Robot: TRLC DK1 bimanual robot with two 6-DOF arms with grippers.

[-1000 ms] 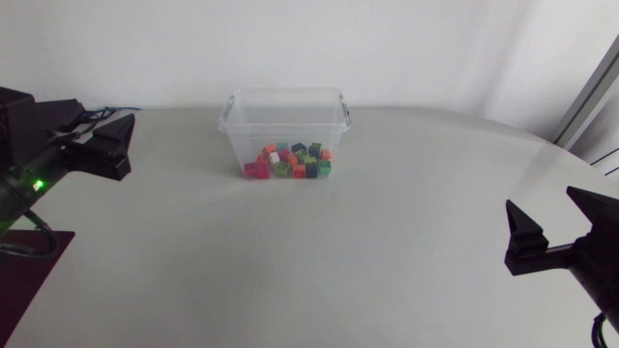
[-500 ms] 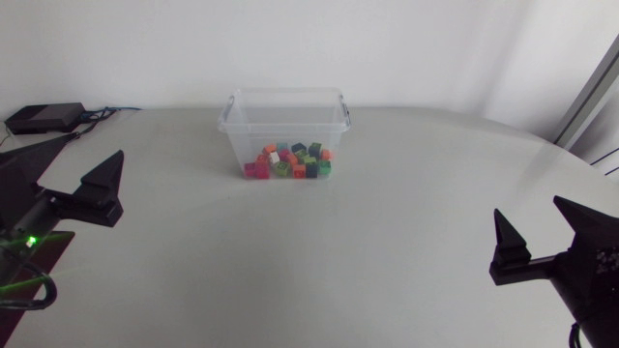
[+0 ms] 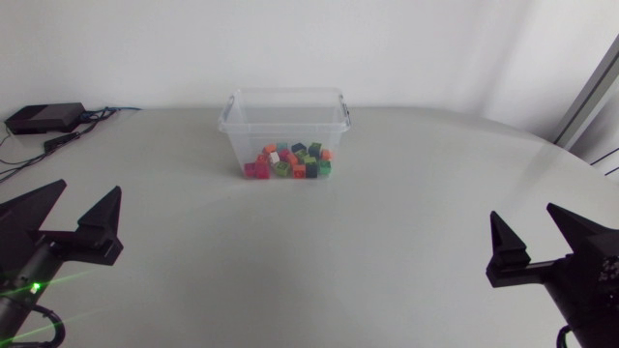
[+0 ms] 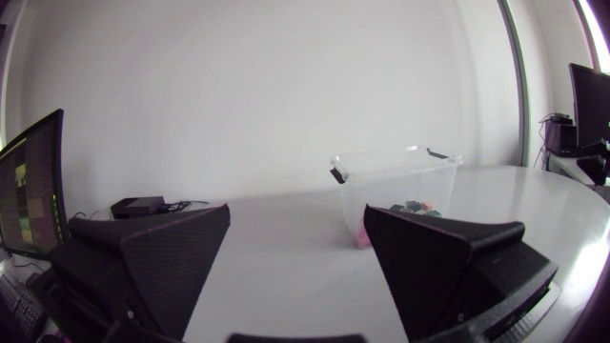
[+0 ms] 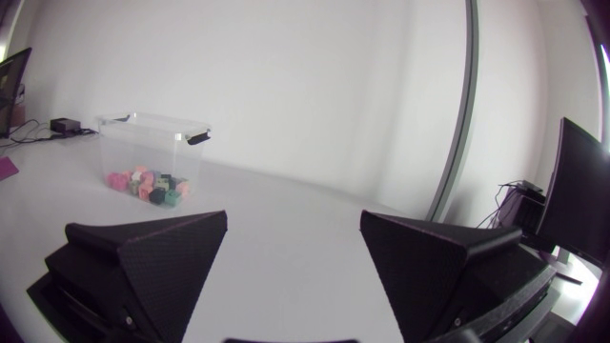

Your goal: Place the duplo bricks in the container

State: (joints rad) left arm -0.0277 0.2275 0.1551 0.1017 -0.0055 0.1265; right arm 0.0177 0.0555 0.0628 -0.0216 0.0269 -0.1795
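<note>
Many bricks (image 3: 290,160) in upright container (image 3: 280,130) (broadside)

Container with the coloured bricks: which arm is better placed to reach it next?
Left, probably. The container sits left of centre in the head view, so the left pincer looks nearer than the right pincer. Both are open and empty.

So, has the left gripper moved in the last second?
Yes. The left gripper has drawn back toward the near edge of the table, farther from the container, which stayed put.
</note>
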